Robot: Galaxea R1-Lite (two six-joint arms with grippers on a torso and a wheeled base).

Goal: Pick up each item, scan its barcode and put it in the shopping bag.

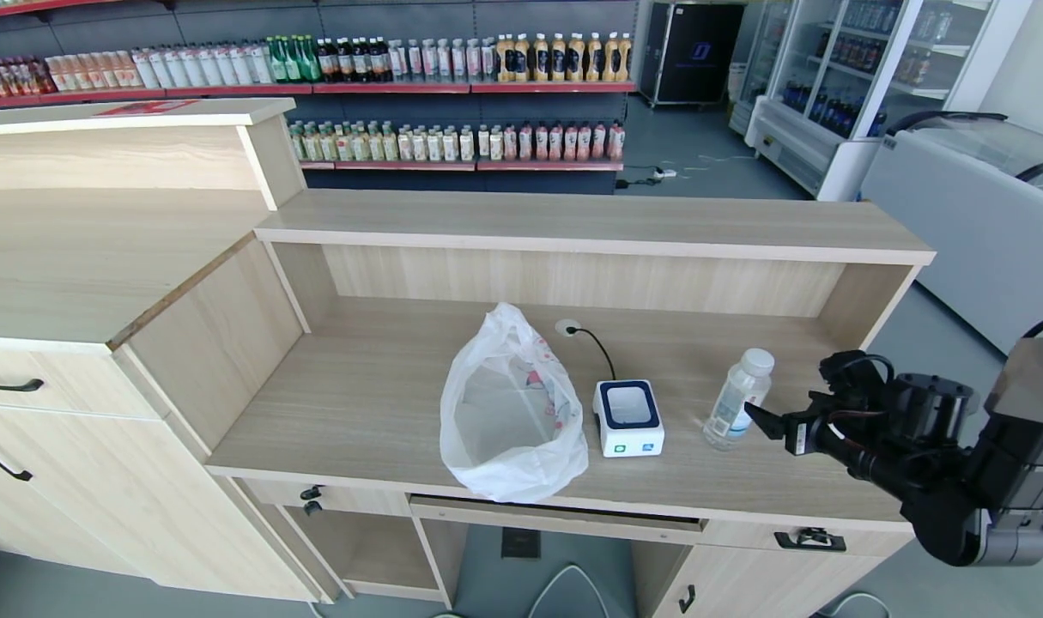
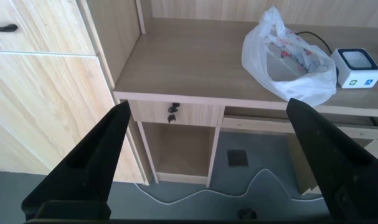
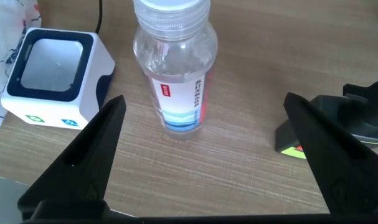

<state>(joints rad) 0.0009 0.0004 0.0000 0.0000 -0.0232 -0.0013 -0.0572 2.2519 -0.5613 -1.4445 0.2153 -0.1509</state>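
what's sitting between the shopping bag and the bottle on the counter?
The barcode scanner, close beside the shopping bag. From it to the bottle the counter is bare. The head view shows this.

On the wooden surface before us, a white plastic shopping bag sits open beside a small white scanner. Right of the scanner, a clear capped bottle stands upright, our right gripper just beside it.
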